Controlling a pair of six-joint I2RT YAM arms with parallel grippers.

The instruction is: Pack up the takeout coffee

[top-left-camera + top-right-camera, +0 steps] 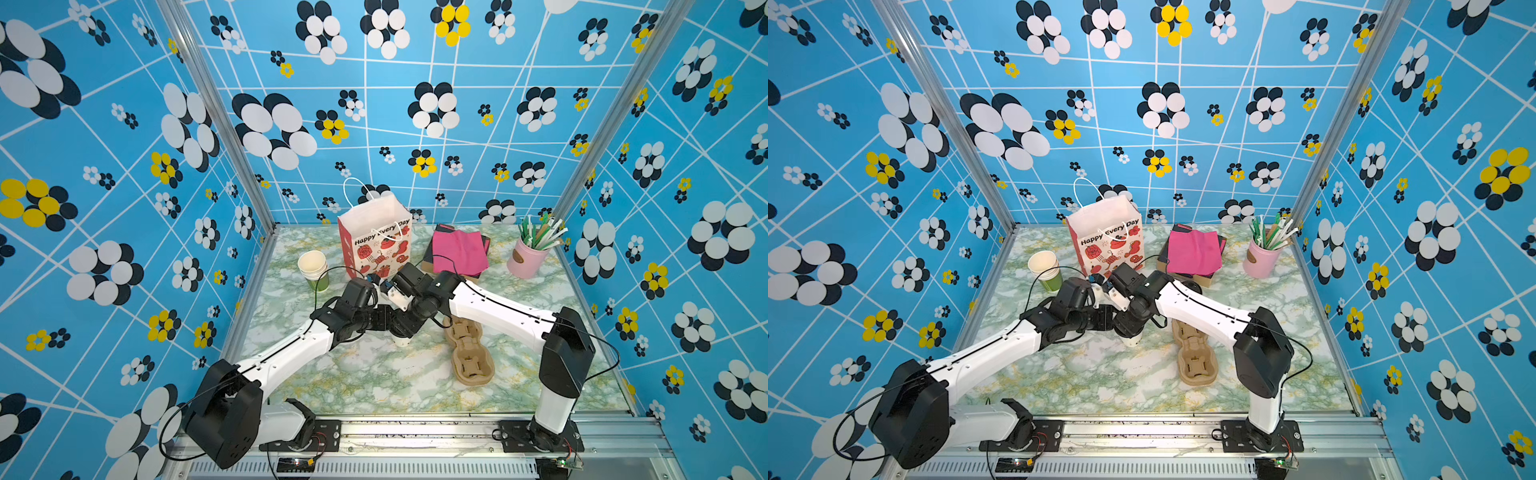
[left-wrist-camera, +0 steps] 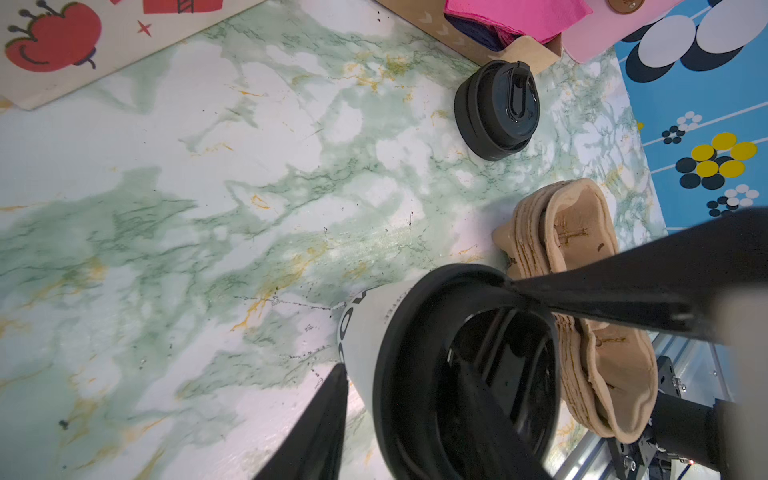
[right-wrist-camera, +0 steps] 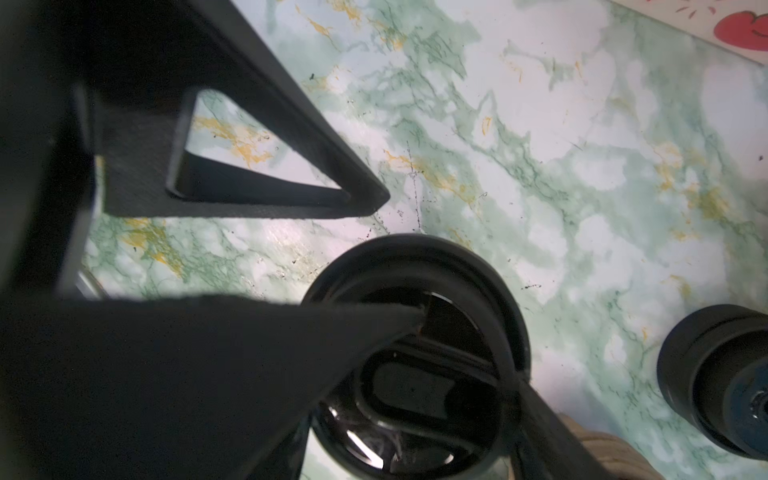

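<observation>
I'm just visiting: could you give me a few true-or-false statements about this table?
1. The small white paper cup with a black round lid is inside the red-and-white paper gift bag. False: it is outside, in front of the bag.
2. The gift bag stands upright, open on top. True.
3. The stack of lidless cream-and-green paper cups is right of the bag. False: left of it in both top views.
4. The stack of brown moulded-pulp cup carriers lies on the green marbled table. True.

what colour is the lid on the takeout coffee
Black. The lid on the white takeout coffee shows best in the left wrist view.
</observation>
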